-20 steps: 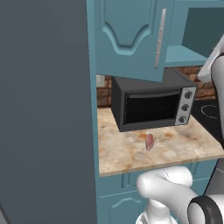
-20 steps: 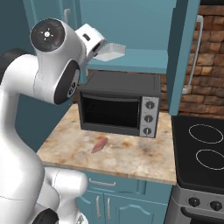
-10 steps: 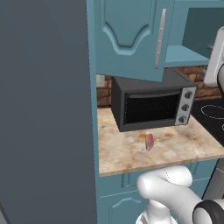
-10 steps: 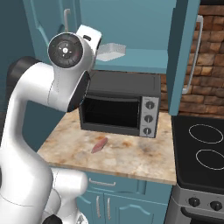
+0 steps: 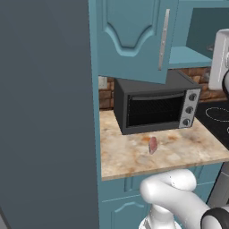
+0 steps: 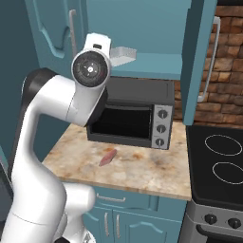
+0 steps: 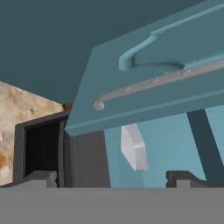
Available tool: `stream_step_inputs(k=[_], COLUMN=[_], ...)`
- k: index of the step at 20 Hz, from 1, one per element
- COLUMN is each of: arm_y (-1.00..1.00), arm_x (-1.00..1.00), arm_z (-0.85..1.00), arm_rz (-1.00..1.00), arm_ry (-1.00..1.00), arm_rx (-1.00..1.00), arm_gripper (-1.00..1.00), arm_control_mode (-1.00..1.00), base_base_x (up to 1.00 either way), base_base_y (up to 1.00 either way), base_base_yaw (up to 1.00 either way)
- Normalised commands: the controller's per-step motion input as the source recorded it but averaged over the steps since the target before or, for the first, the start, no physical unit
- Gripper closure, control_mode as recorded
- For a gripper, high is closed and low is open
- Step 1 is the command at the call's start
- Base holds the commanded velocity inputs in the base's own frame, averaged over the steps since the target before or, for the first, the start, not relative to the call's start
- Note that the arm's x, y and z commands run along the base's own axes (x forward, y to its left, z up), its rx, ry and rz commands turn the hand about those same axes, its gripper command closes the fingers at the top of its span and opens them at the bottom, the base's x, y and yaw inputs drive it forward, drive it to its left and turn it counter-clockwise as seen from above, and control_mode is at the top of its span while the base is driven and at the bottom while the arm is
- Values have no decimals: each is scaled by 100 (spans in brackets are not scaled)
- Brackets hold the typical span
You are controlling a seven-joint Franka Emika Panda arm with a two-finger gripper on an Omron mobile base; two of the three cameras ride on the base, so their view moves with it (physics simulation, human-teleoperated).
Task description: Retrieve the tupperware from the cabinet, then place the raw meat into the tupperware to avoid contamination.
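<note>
The tupperware (image 6: 124, 54) is a small shallow white container on the teal shelf of the open upper cabinet (image 6: 156, 64). In the hand view the tupperware (image 7: 133, 147) lies flat on the shelf, ahead of my gripper (image 7: 111, 179) and apart from it. The two dark fingertips (image 7: 41, 177) are spread wide with nothing between them, so the gripper is open. The raw meat (image 5: 153, 144), a pinkish-red lump, lies on the speckled counter in front of the microwave; the same raw meat (image 6: 108, 157) shows in the right base view.
A dark microwave (image 6: 137, 118) sits under the shelf. Both cabinet doors (image 5: 134, 40) hang open, their silver bar handles (image 5: 164, 40) facing out. A black stove (image 6: 223, 166) lies to the right. A tall dark grey unit (image 5: 44, 112) stands to the left.
My arm has swung right, bringing the hand in front of the cabinet shelf by the tupperware. The gripper stayed open. The meat and tupperware have not moved.
</note>
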Motion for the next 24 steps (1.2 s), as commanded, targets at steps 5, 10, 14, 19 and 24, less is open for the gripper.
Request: stream_step_inputs(k=[5, 10, 14, 19, 24], arm_y=[0, 0, 1, 2, 2], arm_x=[4, 18, 25, 31, 30], arm_z=[-3, -5, -1, 0, 0], arm_rz=[0, 0, 1, 3, 9], arm_ry=[-3, -4, -1, 0, 1], arm_rx=[0, 0, 0, 0, 0], arm_gripper=[-100, -100, -100, -100, -100], arm_control_mode=[-100, -100, -100, -100, -100], base_base_x=[0, 0, 0, 0, 0], base_base_y=[0, 0, 0, 0, 0], base_base_yaw=[0, 0, 0, 0, 0])
